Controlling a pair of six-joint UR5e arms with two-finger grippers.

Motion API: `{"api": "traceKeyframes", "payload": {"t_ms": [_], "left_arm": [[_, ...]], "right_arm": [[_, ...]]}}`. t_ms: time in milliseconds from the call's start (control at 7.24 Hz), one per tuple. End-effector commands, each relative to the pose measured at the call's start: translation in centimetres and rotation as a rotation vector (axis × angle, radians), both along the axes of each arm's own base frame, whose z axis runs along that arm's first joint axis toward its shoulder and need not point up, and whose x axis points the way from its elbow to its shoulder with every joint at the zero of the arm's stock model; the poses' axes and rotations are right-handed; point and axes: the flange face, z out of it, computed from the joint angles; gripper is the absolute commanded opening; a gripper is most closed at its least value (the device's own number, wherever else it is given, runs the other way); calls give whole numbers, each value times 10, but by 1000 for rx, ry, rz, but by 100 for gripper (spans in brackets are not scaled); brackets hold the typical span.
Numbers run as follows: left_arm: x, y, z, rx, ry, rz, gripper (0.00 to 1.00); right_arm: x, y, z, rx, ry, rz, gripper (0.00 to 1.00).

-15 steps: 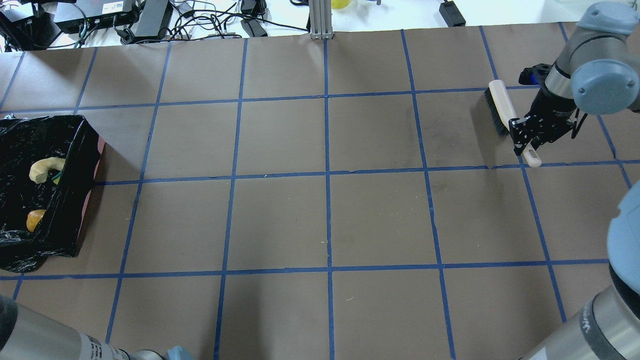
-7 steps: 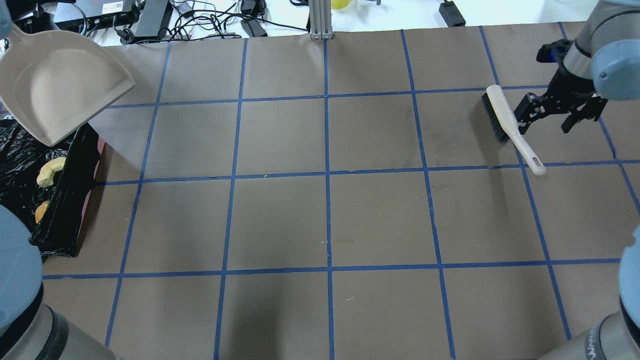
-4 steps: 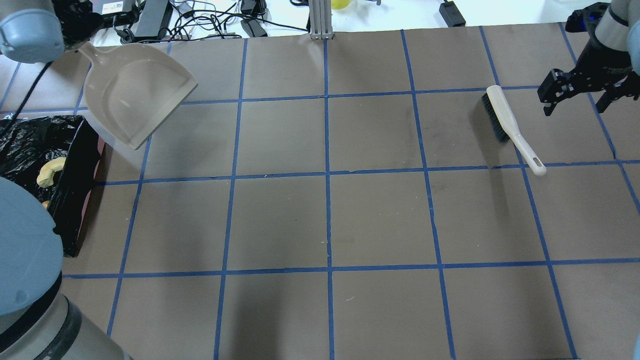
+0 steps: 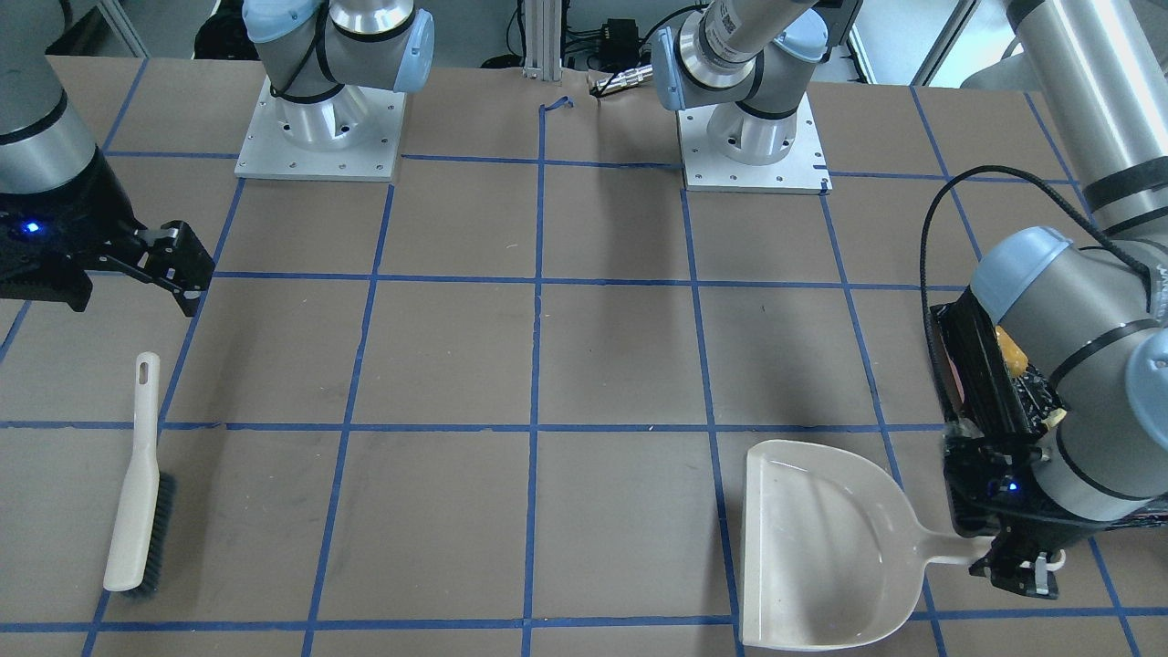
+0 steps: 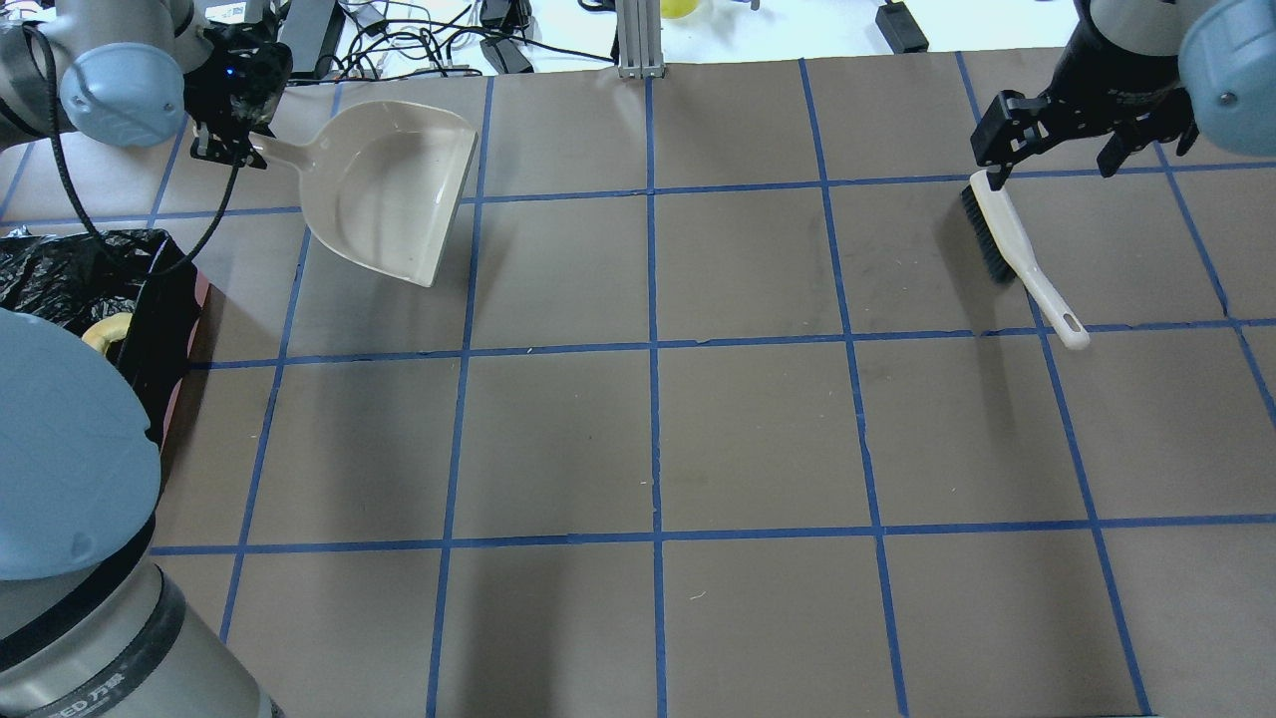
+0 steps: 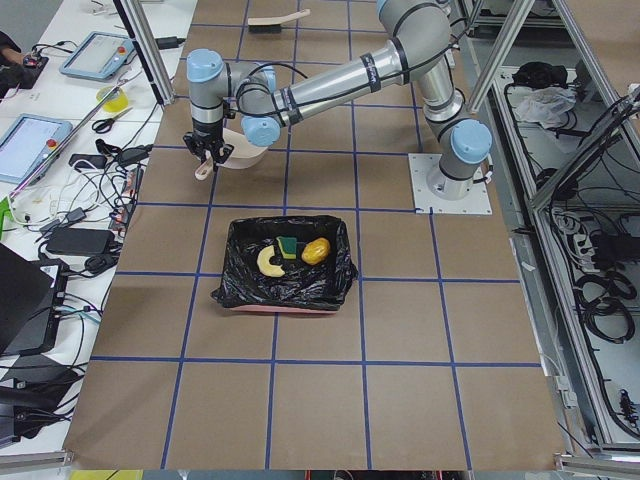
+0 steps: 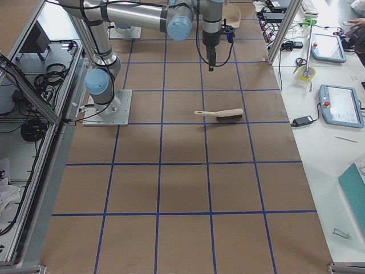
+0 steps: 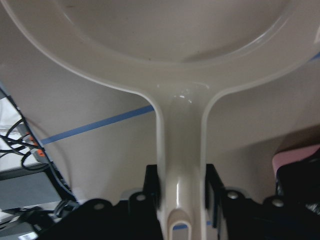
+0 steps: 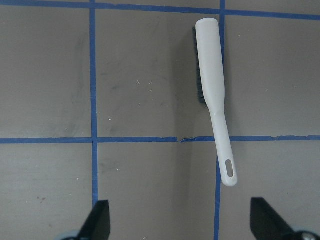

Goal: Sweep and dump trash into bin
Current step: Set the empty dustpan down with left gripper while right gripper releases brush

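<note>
The bin, lined with a black bag, stands at the table's left end. Inside lie the trash pieces: a tan curled piece, a green wedge and a golden lump. My left gripper is shut on the handle of the empty beige dustpan, beyond the bin; the left wrist view shows the fingers clamping the handle. My right gripper is open and empty above the white brush, which lies alone on the table.
Cables and power boxes and an aluminium post line the far edge. The two arm bases stand on the robot's side. The brown paper cover carries a blue tape grid.
My right gripper has let go of the brush, opened and moved up off the table. My left arm has carried the dustpan from the bin rightward and turned it.
</note>
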Motion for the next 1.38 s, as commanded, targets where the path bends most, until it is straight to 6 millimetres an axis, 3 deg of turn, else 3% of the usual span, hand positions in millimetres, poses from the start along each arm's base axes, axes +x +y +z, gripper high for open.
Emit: {"api": "traceKeyframes", "payload": {"t_ms": [0,276,552,829,967,1243], "left_arm": [[-37,-5,-42,60,95,156,0],[-44,-7,-78,120,87,111,0],[-57,-1,-83,146,84,87,0],[-56,19,-84,182,29,37,0],[-54,16,-77,165,25,44,0],[-57,18,-83,174,28,70,0]], "right_arm": [[12,12,14,-13,-3,10,100],[44,27,17,2,-45,66,100],[59,33,17,19,-48,93,100],[63,36,19,17,-49,103,100],[63,36,20,15,-51,103,100],[63,37,21,12,-50,103,100]]}}
